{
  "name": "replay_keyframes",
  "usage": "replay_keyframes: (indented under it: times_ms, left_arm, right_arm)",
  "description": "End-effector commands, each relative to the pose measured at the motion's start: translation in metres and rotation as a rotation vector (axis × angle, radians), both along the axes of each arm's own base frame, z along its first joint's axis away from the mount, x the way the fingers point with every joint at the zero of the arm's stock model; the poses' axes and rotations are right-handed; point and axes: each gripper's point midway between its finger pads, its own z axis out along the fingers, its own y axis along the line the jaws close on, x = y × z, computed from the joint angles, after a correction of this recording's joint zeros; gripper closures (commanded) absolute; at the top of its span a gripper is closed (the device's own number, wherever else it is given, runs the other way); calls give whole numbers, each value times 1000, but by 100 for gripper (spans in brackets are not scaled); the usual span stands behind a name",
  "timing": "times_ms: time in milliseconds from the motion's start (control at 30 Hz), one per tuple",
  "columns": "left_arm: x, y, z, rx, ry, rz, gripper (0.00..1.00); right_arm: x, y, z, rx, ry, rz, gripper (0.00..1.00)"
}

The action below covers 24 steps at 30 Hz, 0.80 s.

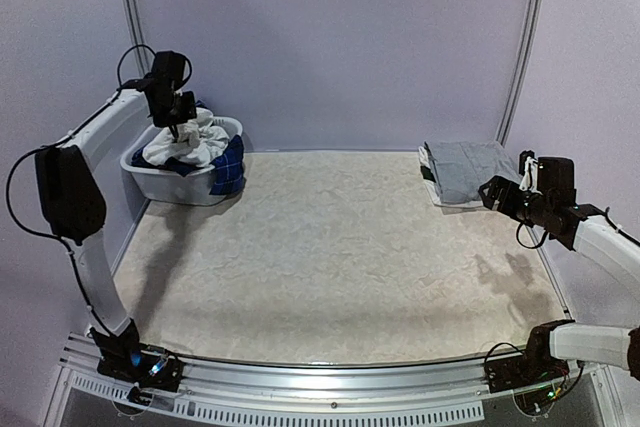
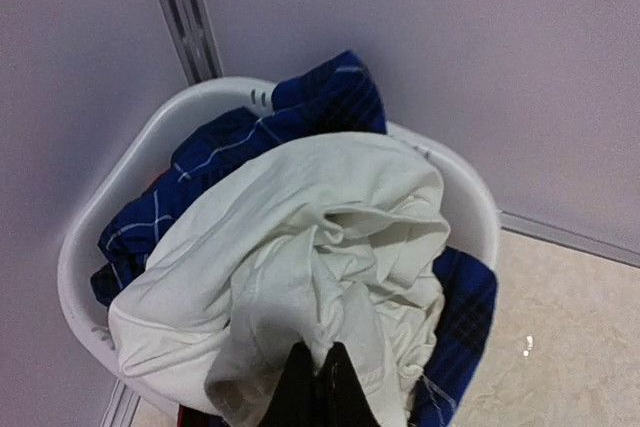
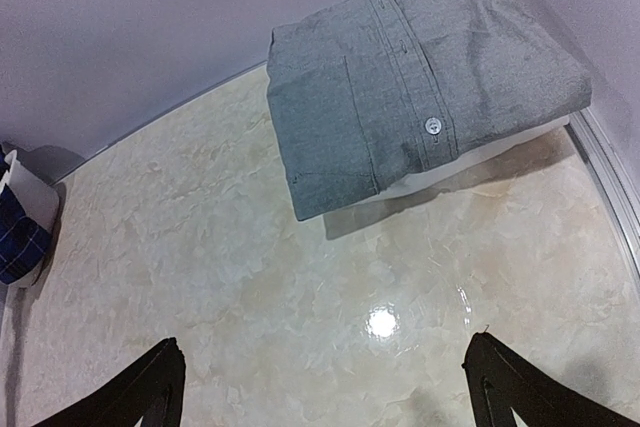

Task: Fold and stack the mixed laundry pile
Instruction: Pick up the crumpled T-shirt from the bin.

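Laundry pile (image 1: 190, 142): heaped in the white basket (image 1: 165, 184) at the far left corner of the table (image 1: 330, 257), rising above the rim, one flap hanging over the near side
Left claw (image 2: 318, 372): down on top of the heap, fingers together and pinched on a fold of the white garment (image 2: 300, 237), as far as the wrist view shows
Right claw (image 3: 325, 387): fingers wide apart, holding nothing, hovering over bare table on the right side, just in front of the folded stack (image 1: 462, 172)
White garment: a crumpled ball of soft cloth on top of the heap, deeply creased, a seam showing; too bunched to tell its cut
Plaid shirt (image 2: 320, 107): dark blue with thin white lines, lying under and around the white piece, spilling over the rim at the back and at the right side
Folded stack: at the far right corner of the table, a grey buttoned shirt (image 3: 420, 97) folded square on top of a white folded piece (image 3: 500, 152)
Done so far: by my reading, at least two pieces folded and stacked
Left to do: most of the work; the basket is full, every piece in it unfolded, and the middle of the table carries no garment
Step in hand: likely picking the white garment out of the basket, to be spread on the table for folding
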Motion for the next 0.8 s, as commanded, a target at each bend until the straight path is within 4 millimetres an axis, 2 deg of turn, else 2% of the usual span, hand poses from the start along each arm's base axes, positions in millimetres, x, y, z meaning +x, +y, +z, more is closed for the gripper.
replay_keyframes:
  times_ms: [0, 167, 367, 600, 767]
  left_arm:
    - [-18, -24, 57, 20, -121, -60, 100]
    - [-33, -59, 87, 24, -179, -161, 100]
    - [-58, -114, 122, 14, -251, -334, 100]
    - [-100, -173, 161, -6, -336, -524, 100]
    - [-139, -216, 190, -63, -381, -706, 100]
  right_arm:
    - [-1, 3, -2, 0, 7, 19, 1]
    - [-1, 4, -1, 2, 4, 23, 1]
    - [-2, 5, 1, 6, -2, 27, 1]
    - [-4, 6, 6, 15, -16, 34, 1]
    - [-6, 6, 8, 16, -23, 35, 1]
